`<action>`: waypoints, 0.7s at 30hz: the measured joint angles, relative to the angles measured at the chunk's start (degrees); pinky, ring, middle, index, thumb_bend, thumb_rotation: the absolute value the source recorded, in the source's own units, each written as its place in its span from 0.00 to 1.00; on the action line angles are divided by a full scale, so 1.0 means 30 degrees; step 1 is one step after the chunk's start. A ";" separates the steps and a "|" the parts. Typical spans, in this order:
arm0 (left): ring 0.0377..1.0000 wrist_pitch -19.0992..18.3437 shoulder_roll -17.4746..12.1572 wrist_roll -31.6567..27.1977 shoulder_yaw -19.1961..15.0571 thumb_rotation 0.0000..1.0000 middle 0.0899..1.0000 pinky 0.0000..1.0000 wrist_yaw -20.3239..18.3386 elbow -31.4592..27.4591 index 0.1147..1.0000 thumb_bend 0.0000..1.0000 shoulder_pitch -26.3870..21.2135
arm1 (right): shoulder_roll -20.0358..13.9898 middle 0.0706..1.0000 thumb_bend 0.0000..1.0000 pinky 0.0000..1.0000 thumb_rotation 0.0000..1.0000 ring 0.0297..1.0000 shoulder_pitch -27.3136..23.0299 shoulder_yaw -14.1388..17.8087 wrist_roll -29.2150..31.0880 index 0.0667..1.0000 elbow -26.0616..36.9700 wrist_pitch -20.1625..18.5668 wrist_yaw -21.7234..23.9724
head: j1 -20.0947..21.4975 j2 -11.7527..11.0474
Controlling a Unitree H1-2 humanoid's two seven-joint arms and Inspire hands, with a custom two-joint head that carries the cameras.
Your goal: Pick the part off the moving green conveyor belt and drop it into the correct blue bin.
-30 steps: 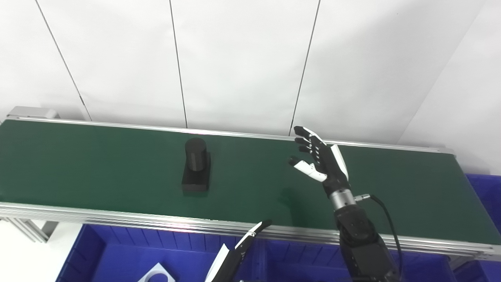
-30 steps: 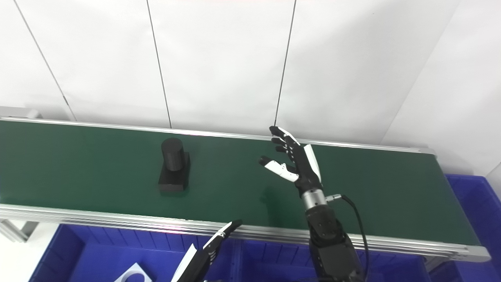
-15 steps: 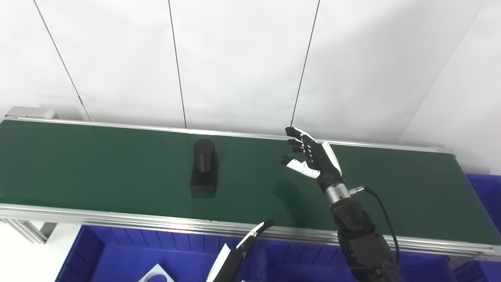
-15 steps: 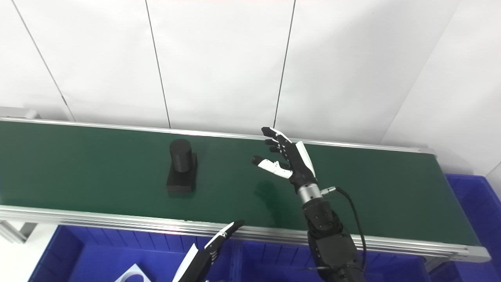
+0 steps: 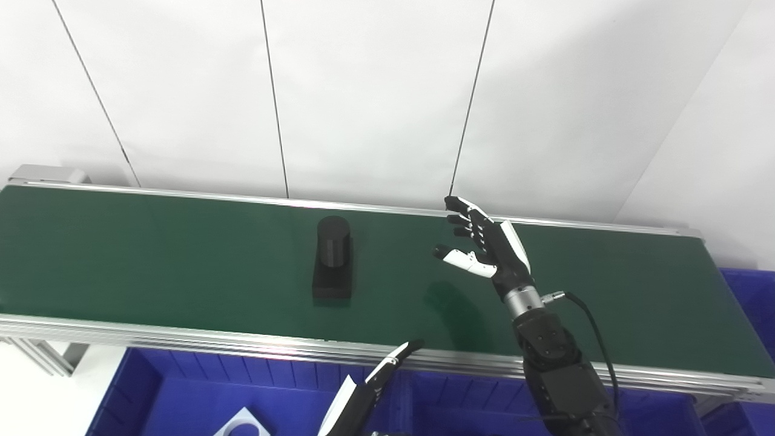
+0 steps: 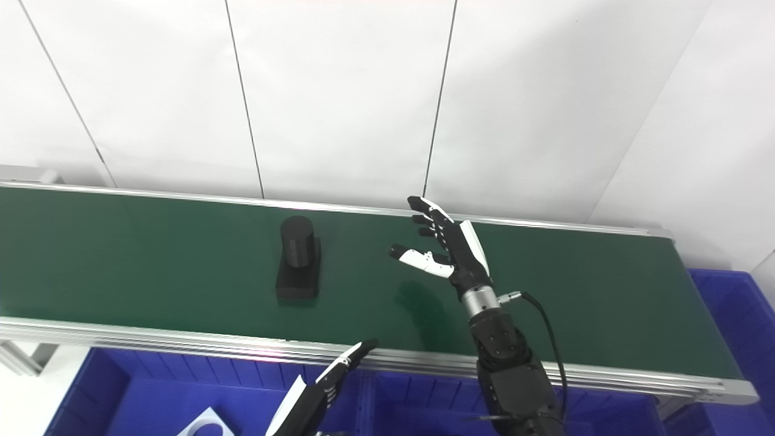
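Rightward along the green conveyor belt the black part, a cylinder upright on a flat block, has advanced toward the right hand, which has shifted slightly left. Right hand: raised over the belt, well apart from the part, fingers spread, empty. Left hand: low by the blue bins, fingers extended, nothing held; white piece in a bin.

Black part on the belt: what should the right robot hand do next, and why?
Probably hold open above the belt and wait: the right robot hand is empty with fingers spread, the black part stands apart to its left, and the task says the belt moves.
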State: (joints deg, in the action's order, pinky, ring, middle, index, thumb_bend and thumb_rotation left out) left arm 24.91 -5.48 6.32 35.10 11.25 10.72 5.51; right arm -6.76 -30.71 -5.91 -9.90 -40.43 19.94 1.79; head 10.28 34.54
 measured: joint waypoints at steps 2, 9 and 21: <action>0.96 0.0000 0.0000 0.0049 0.0002 0.88 0.94 0.98 0.0000 -0.0004 0.90 1.00 0.0005 | 0.0030 0.87 0.99 0.79 0.47 0.84 0.0089 -0.0003 -0.0132 0.86 -0.0005 0.0000 -0.0130 | 0.0000 0.0000; 0.96 0.0000 0.0019 0.0132 -0.0004 0.87 0.94 0.97 -0.0051 -0.0007 0.90 1.00 0.0007 | 0.0018 0.87 0.94 0.80 0.31 0.83 0.0161 -0.0009 -0.0499 0.86 -0.0047 0.0000 -0.0549 | -0.0175 -0.0059; 0.95 0.0000 0.0083 0.0133 0.0005 0.86 0.93 0.94 -0.0060 -0.0006 0.90 1.00 0.0006 | -0.0045 0.85 0.91 0.75 0.11 0.79 0.0161 -0.0007 -0.1538 0.84 -0.0482 -0.0002 -0.1543 | -0.0235 -0.0117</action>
State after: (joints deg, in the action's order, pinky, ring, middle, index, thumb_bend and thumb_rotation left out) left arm 24.91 -5.23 6.72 35.12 11.07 10.70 5.53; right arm -6.89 -30.23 -5.93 -14.51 -41.87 19.93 -2.84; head 9.58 34.19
